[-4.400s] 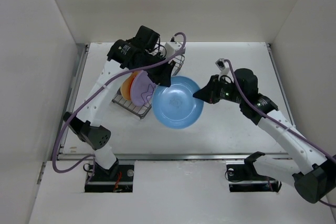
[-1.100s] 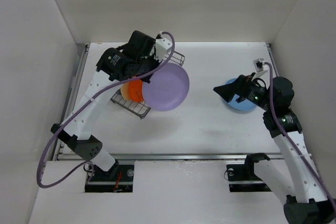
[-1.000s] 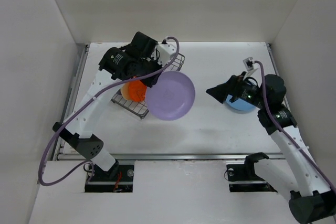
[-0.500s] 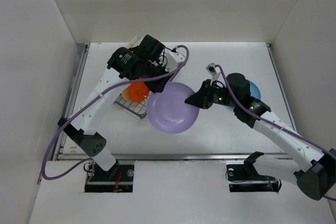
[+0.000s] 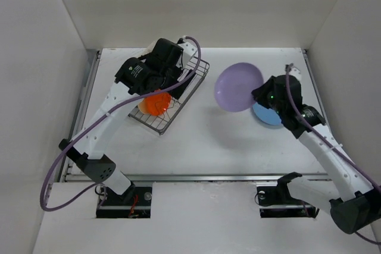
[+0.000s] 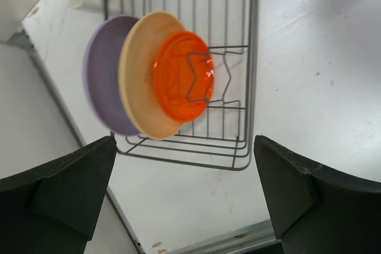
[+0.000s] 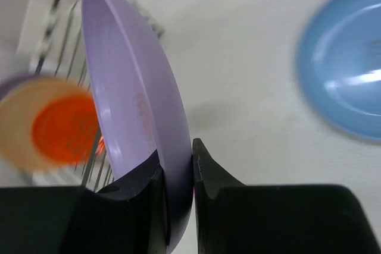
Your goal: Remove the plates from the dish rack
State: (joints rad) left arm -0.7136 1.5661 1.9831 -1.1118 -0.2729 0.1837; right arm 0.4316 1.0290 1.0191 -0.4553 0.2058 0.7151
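Purple plate only rim-pinched by right gripper, left gripper spread wide; thin grip may let it pivot, clip blue plate.

Top external high overhead, facing down on white table, left wrist close above dark grey wire dish rack, right wrist tight along round lilac plastic plate rim, rack and small round orange plate shared in all three

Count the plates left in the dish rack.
3, upright in the dish rack: an orange plate, a cream plate behind it, a lavender plate behind that. More could hide behind.
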